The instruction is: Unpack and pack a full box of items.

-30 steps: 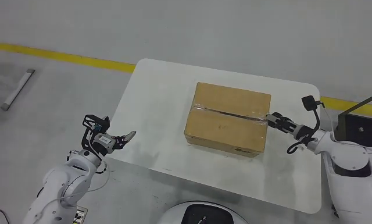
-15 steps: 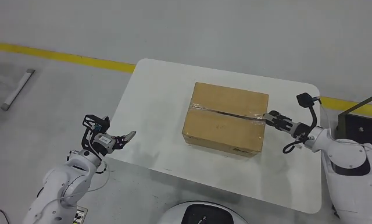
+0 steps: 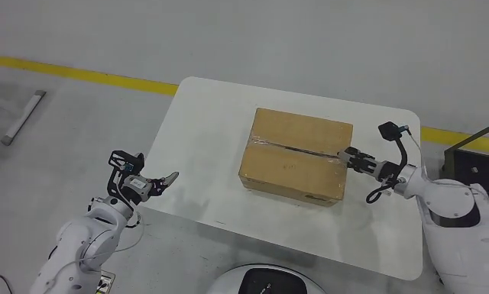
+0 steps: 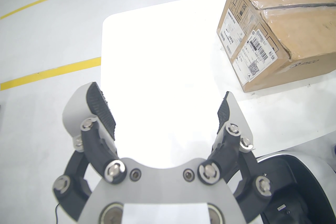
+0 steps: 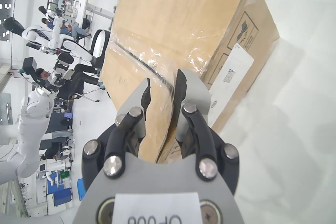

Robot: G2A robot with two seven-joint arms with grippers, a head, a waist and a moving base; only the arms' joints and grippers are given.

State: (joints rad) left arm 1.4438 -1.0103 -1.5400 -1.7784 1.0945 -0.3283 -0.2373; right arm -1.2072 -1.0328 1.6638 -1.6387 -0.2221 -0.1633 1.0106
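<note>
A closed cardboard box [image 3: 296, 156] sits on the white bench [image 3: 206, 134], a little right of the middle of the top view. Its long sides run left to right, slightly skewed to the bench's edges. Clear tape [image 3: 298, 147] runs along the seam between the two top flaps, from one short end to the other. In the right wrist view it looks wrinkled and shiny, with a dark line down the seam. White printed labels [image 4: 248, 51] are stuck on the short end that faces the left of the top view. Another label [image 5: 237, 64] is on the opposite short end.

The right jaws are at the box's right end in the top view, level with its top edge, just where the seam ends. They stand a narrow gap apart, and the fingers [image 5: 194, 93] straddle the tape's end and the flap edge below it. Whether they actually touch the tape I cannot tell. The right arm [image 3: 443, 202] is in the lower right of the top view.

The left jaws hang over the bench's lower left edge in the top view, well apart from the box. They are spread wide with nothing between them, and the ribbed black pads [image 4: 101, 109] face each other. The left arm [image 3: 84, 244] is in the lower left corner.

On the grey floor a yellow line [image 3: 92, 76] crosses the upper left of the top view, and a short grey bar [image 3: 23, 117] lies at the left edge.
</note>
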